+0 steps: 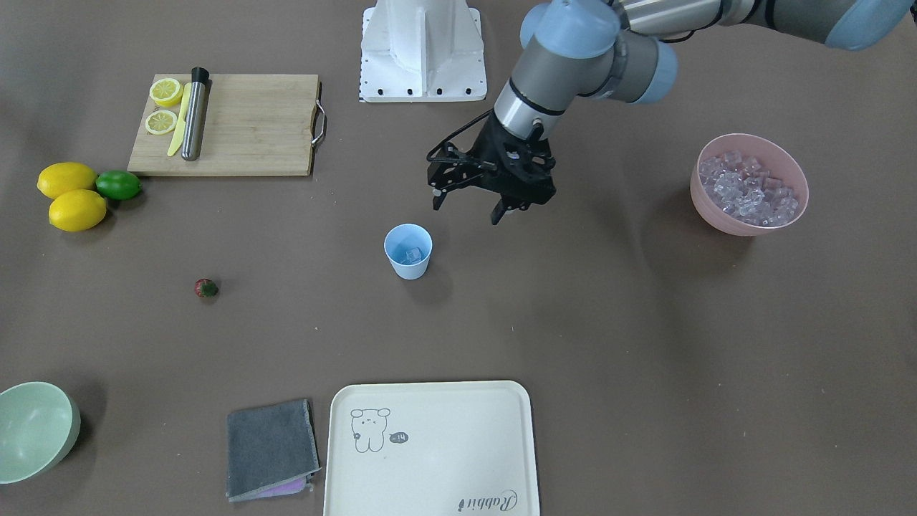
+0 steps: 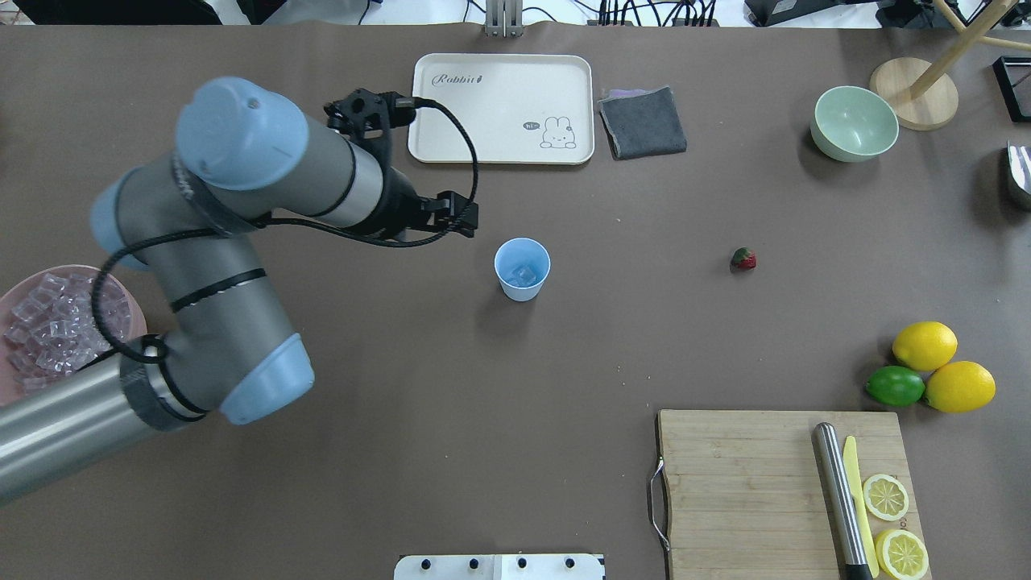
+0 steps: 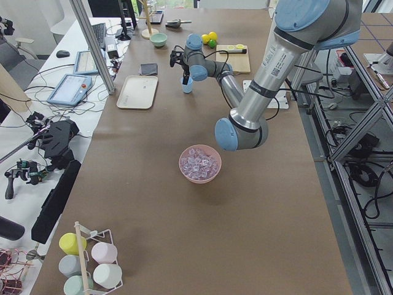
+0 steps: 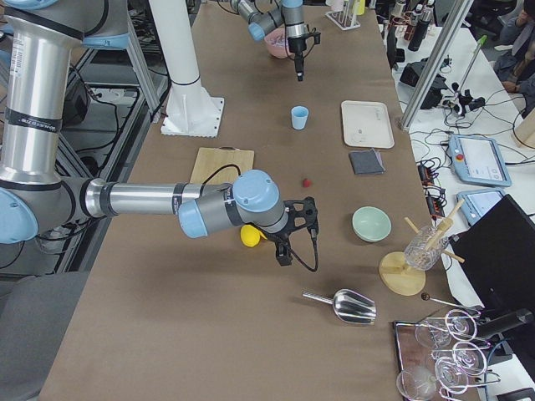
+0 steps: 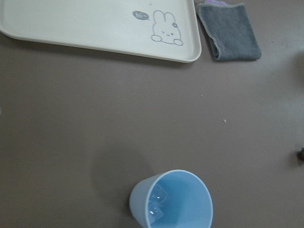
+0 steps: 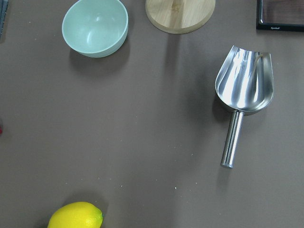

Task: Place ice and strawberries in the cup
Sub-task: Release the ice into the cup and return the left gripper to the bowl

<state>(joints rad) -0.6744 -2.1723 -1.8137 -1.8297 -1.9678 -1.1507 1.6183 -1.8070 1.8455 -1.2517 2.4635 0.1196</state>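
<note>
Overhead exterior has my left gripper (image 2: 461, 217) hanging raised over the middle of the counter, on the left side of the cup (image 2: 522, 270) and clear of it. From the front-facing camera its two fingers (image 1: 497, 213) stand spread apart with nothing between them.

The cup stands upright near the centre of the counter, well away from every edge. My left wrist camera looks straight into it: two ice cubes lie on its bottom against the wall. The rest of the ice (image 1: 749, 188) is heaped in the pink bowl (image 1: 716, 215) toward my left edge of the counter, well apart from the cup.

The strawberry (image 2: 743, 258) lies on the bare counter on the right side of the cup, well apart from it, between the cup and my right edge.

My right gripper (image 4: 288, 244) shows only from the camera at my right end of the counter, where it hangs above the counter close to a lemon (image 4: 249, 236); it is spread. Its wrist camera looks down on a metal scoop (image 6: 242, 97) lying on the counter and on the pale-green bowl (image 6: 95, 28).

A cream tray (image 2: 499, 153) lies at the far edge, a grey cloth (image 2: 644, 121) just beside it on the right. A wooden cutting board (image 2: 749, 483) sits at the near edge toward my right corner.
</note>
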